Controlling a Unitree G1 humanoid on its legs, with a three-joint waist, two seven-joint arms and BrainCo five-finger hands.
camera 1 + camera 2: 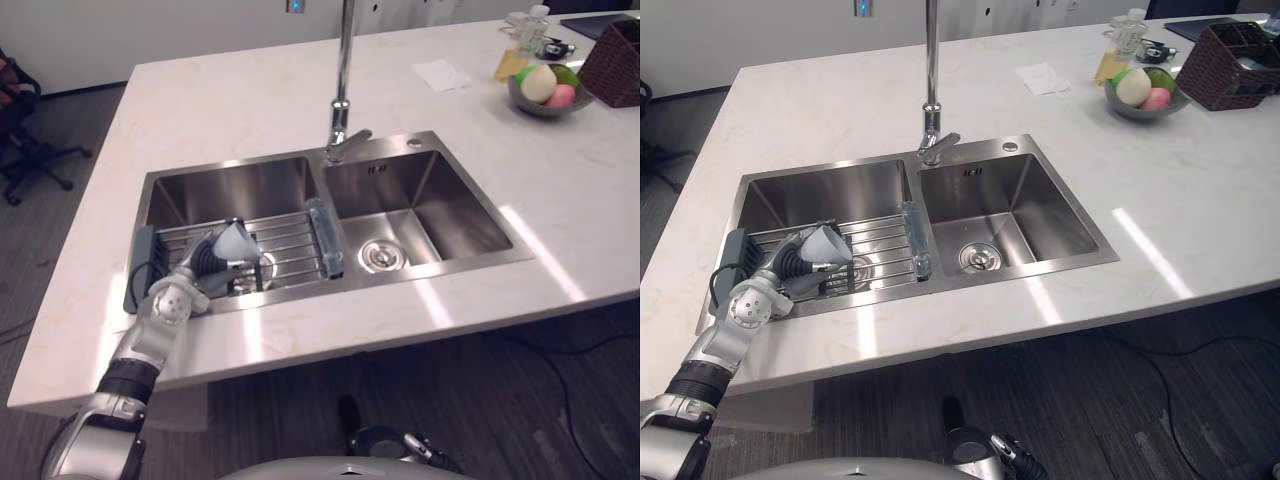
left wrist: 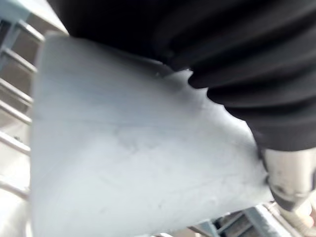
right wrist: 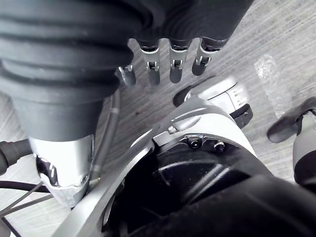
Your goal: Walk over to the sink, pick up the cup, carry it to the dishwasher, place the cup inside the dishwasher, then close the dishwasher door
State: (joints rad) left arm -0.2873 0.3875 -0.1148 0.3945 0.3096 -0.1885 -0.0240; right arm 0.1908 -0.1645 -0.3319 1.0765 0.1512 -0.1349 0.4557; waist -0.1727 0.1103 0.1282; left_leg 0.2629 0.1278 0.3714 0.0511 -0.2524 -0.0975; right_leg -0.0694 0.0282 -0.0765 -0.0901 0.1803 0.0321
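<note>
A pale grey cup point(image 1: 236, 241) is tilted on its side above the wire rack point(image 1: 290, 240) in the left basin of the steel sink point(image 1: 440, 262). My left hand point(image 1: 205, 262) is curled round the cup's base end, its arm coming in over the counter's front edge. Seen from the wrist, the cup's wall point(image 2: 138, 148) lies right against the dark cover point(image 2: 247, 74), with rack bars behind it. My right hand point(image 3: 177, 66) hangs low over the grey floor, its fingers relaxed and holding nothing.
A tall faucet point(image 1: 345, 80) rises behind the sink's divider, where a clear bluish block point(image 1: 325, 235) lies. A dark holder point(image 1: 140, 268) sits at the basin's left edge. A fruit bowl point(image 1: 548, 85), wicker basket point(image 1: 615, 60) and napkin point(image 1: 440, 73) stand far right on the counter.
</note>
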